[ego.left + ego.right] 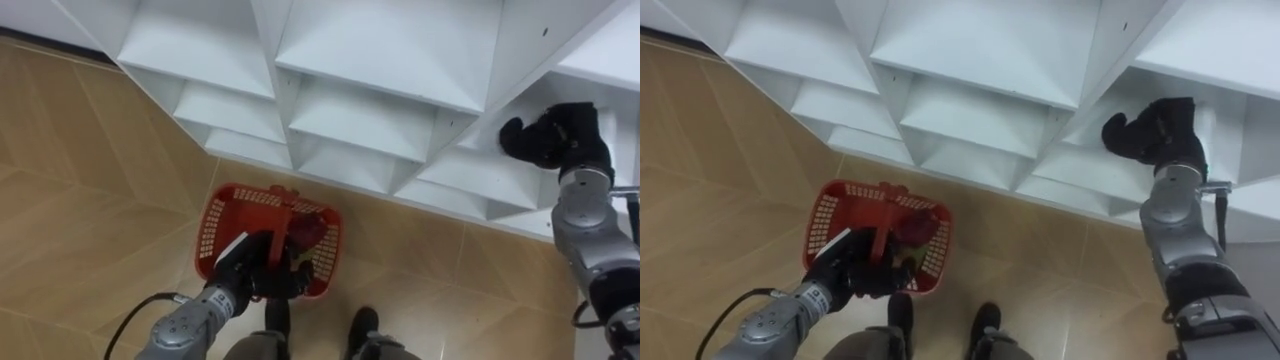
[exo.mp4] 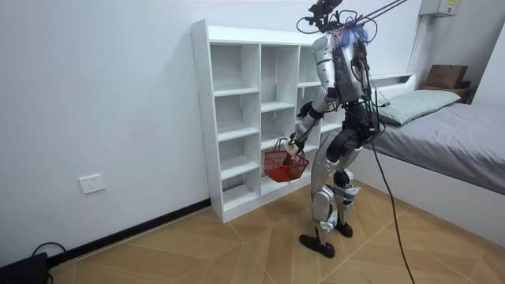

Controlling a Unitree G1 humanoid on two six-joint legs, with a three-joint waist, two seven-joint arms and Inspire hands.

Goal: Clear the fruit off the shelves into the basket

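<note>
The left hand (image 1: 250, 268) is clenched round the handle (image 1: 289, 212) of a red basket (image 1: 213, 225), fingers curled over the bar from the robot's side, so that the basket hangs from it above the wooden floor (image 1: 90, 170), just in front of the bottom front edge of the white shelf unit (image 1: 380, 60). Inside the basket, against its right wall and beside the handle, lies a dark red fruit (image 1: 306, 232) (rounded, but too small to tell its kind).

The right hand (image 1: 555, 135) is up inside a compartment near the right edge of the shelf unit, its back turned to the head camera. The fingers reach out to the left across the compartment, their tips curled. Whether they are closed on anything I cannot tell, as the hand's own back hides the palm. The other compartments seen from above show bare white boards.

In the room view the robot stands upright on both feet, close against the front of the shelf unit, with the basket (image 2: 284, 162) hanging at thigh height from its left hand (image 2: 296, 144). A bed (image 2: 450, 134) stands behind it at the room view's right.
</note>
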